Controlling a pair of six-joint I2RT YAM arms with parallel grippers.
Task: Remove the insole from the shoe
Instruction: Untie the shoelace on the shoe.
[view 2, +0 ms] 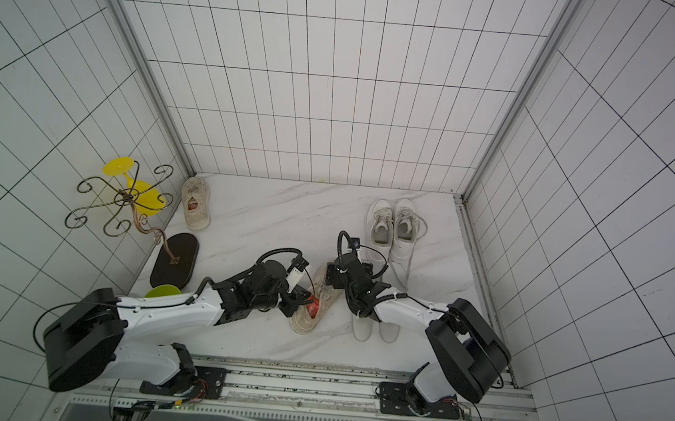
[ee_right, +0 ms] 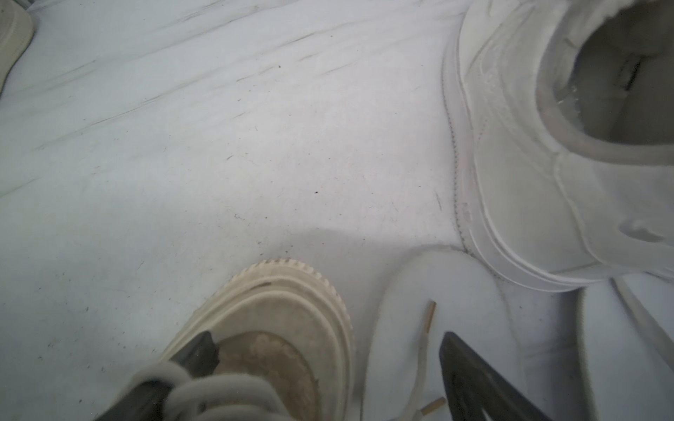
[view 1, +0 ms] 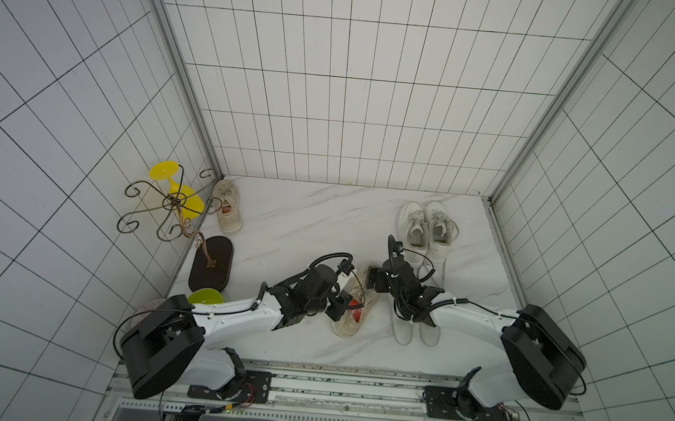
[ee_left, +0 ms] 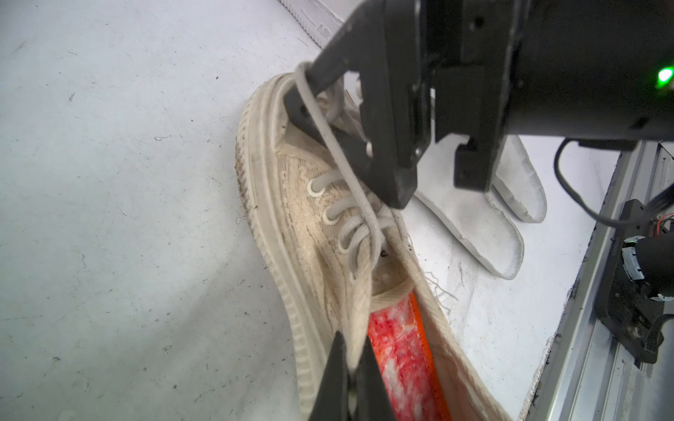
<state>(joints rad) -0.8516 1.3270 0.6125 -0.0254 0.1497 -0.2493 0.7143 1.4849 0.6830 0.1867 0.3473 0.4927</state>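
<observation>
Left wrist: your left gripper (ee_left: 352,350) pinches the tongue (ee_left: 361,306), right gripper (ee_left: 434,186) gapes; limp, light-looking insole (ee_left: 397,350), pinch at shoe (ee_left: 291,204) opening

Rough canvas shoe (ee_left: 299,193); matt marbled tabletop (view 1: 305,225)

The shoe (ee_left: 299,189) was dirty cream, with a ribbed sole edge and pale grey laces. Its insole (ee_left: 397,350) was red mottled with white and edged in orange. The table (view 1: 305,225) was white marble with faint grey veins, and the walls (view 1: 337,95) were white tile gridded in black. The pair of sneakers (view 1: 426,227) and two loose insoles (ee_left: 485,233) were white. The goblet (view 1: 163,171) was yellow, the bowl (view 1: 205,296) lime green, and the stand base (view 1: 211,264) near black.
</observation>
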